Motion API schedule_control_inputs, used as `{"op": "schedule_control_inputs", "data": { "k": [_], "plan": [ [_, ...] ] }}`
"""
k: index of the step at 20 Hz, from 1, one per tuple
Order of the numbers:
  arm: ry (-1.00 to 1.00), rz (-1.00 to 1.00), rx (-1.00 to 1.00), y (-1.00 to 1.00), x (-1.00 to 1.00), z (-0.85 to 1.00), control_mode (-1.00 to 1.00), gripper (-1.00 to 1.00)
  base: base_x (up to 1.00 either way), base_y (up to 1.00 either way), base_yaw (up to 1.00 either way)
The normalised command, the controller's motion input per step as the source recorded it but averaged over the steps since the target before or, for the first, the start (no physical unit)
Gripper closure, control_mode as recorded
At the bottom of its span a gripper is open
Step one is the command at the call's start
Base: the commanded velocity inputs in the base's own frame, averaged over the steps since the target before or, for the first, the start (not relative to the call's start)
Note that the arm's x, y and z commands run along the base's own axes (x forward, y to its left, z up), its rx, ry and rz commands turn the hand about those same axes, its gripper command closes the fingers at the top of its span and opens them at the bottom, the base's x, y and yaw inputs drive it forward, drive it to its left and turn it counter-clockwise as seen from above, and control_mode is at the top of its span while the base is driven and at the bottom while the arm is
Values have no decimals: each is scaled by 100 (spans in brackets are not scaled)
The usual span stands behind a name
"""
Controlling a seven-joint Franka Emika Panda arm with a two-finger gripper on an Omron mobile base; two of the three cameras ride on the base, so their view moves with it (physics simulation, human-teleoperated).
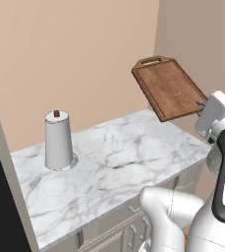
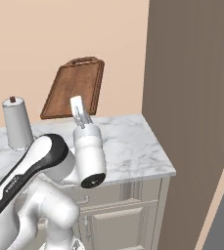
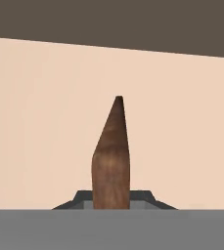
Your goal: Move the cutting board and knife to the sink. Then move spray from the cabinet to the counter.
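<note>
Running along a plain peach-beige wall, the white marble bench point(image 1: 119, 162) with grey veins sits above cream panelled drawers and doors point(image 2: 128, 219). Its right end stops beside a tall taupe grey-brown panel point(image 2: 191, 97) that rises past the top of the right base view. Near the left end of the bench stands an upright white paper-towel roll point(image 1: 58, 140) on a grey round base, a small dark brown knob at its top; it is well apart from everything else.

The large rectangular dark reddish-brown wooden cutting board point(image 1: 169, 88) with a raised rim is held up in the air above the right part of the bench, tilted, clear of the marble. Its small curved handle point(image 1: 150, 60) points up and away toward the wall. The fingers point(image 1: 201, 104) are clamped on the board's near edge, opposite the handle. In the hand view the board point(image 3: 111, 161) shows edge-on, rising from between the two dark fingertips point(image 3: 79, 199) and narrowing toward its far end.
</note>
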Motion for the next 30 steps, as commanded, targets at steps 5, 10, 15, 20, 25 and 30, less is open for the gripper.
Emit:
{"op": "schedule_control_inputs", "data": {
  "k": [5, 10, 15, 20, 25, 30],
  "plan": [
    [6, 0, 0, 0, -45, 27, -100, 100, 0, 0, 0],
    [1, -1, -1, 2, -38, 14, -100, 100, 0, 0, 0],
    [1, -19, -6, 4, -14, 9, -100, 100, 0, 0, 0],
    [-2, -20, -2, 30, -38, 5, -100, 100, 0, 0, 0],
    [-13, -8, 1, 46, -45, 0, -100, 100, 0, 0, 0],
    [-8, 0, 8, 33, -35, -1, -100, 100, 0, 0, 0]
  ]
}}
